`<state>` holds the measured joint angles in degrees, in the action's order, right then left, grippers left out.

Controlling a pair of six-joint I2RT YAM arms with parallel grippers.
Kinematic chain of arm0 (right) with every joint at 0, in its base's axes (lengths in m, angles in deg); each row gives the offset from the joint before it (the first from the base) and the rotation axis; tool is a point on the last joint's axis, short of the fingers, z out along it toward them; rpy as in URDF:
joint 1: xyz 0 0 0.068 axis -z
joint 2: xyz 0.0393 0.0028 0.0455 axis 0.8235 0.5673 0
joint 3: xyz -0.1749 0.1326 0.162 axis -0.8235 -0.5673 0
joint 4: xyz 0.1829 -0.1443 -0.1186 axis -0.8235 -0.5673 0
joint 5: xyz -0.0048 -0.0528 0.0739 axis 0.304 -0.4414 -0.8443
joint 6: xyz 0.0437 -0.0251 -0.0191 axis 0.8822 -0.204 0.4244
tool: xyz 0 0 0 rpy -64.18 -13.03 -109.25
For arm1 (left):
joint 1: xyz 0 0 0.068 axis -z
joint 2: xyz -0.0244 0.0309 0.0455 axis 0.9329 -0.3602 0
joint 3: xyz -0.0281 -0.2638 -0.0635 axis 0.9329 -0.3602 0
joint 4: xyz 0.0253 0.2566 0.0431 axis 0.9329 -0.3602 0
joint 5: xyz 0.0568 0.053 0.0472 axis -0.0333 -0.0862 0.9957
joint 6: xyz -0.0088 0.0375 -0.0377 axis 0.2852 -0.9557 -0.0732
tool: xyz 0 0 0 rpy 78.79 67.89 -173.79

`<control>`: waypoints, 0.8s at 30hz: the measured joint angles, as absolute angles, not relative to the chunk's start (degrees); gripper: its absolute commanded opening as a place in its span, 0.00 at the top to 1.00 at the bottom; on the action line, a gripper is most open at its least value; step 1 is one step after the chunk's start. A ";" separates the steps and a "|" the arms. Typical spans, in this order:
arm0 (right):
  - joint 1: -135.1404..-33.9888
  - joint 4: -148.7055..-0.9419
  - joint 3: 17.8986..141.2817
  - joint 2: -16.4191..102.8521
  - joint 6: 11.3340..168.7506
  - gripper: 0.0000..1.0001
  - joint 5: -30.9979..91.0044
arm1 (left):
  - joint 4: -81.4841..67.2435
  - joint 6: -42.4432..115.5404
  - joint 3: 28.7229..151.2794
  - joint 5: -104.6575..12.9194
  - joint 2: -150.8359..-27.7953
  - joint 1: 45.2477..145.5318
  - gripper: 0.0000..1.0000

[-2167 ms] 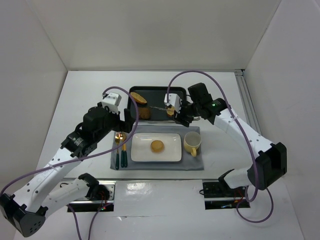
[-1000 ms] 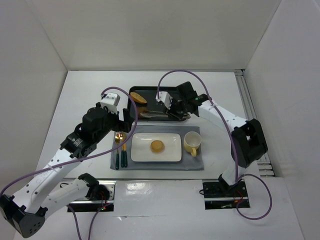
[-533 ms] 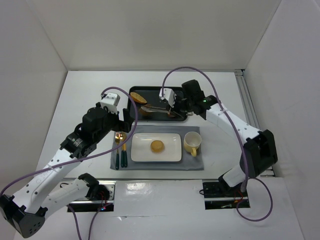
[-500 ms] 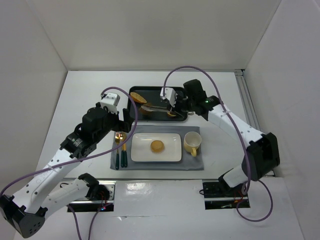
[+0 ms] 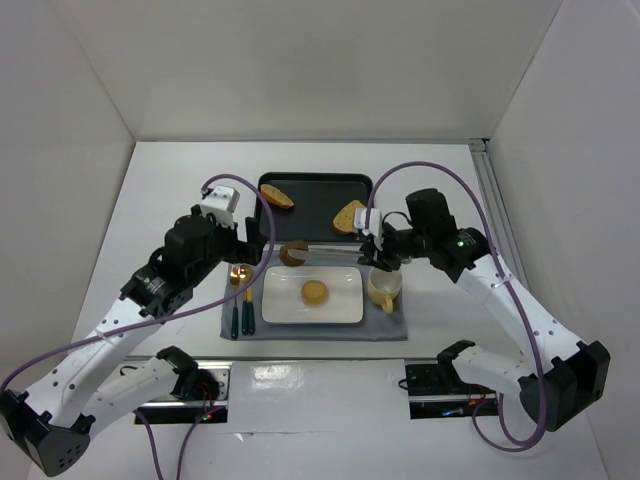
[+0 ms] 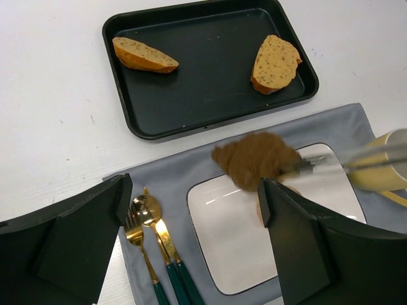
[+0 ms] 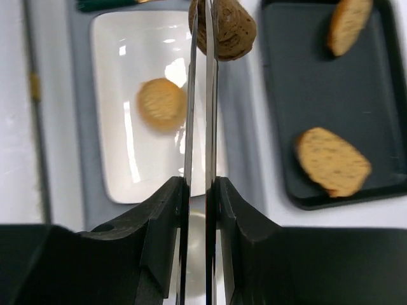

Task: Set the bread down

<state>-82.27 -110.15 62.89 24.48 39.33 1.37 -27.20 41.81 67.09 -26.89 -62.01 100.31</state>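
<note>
1. Up top, the black tray [image 5: 315,205] holds two slices.
2. White plate [image 5: 340,300] carries a round bun.
3. Left gripper [image 6: 194,197] hangs spread wide, holding nothing.
4. Right gripper [image 7: 203,187] squeezes thin tongs [image 7: 203,95] together.
5. Brown bread [image 6: 254,159], pinched at the tong tips above the plate's far left corner, lies lengthwise roughly left-to-right.

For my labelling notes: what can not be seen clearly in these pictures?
- Left wrist view: carried bread and tongs blurred by motion; cup cut by the right edge.
- Right wrist view: carried bread cut by the top edge; cutlery almost wholly beyond it.
</note>
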 measured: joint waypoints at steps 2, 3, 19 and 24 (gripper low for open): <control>-82.27 -111.96 60.93 23.87 38.93 0.85 -0.64 | -27.18 41.79 66.93 -26.78 -62.01 100.31 0.00; -82.27 -113.04 60.05 23.78 38.74 0.85 -1.53 | -27.20 41.79 66.87 -26.69 -62.01 100.31 0.00; -82.70 -116.93 54.92 24.46 37.51 0.51 -7.22 | -27.18 41.77 66.78 -26.25 -62.01 100.31 0.00; -82.77 -117.19 54.92 24.48 37.05 0.45 -7.09 | -27.18 41.77 66.78 -26.23 -62.01 100.31 0.00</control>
<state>-82.77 -117.19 54.92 24.48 37.05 -7.09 -27.18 41.77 66.78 -26.23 -62.01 100.31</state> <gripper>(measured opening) 0.548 0.995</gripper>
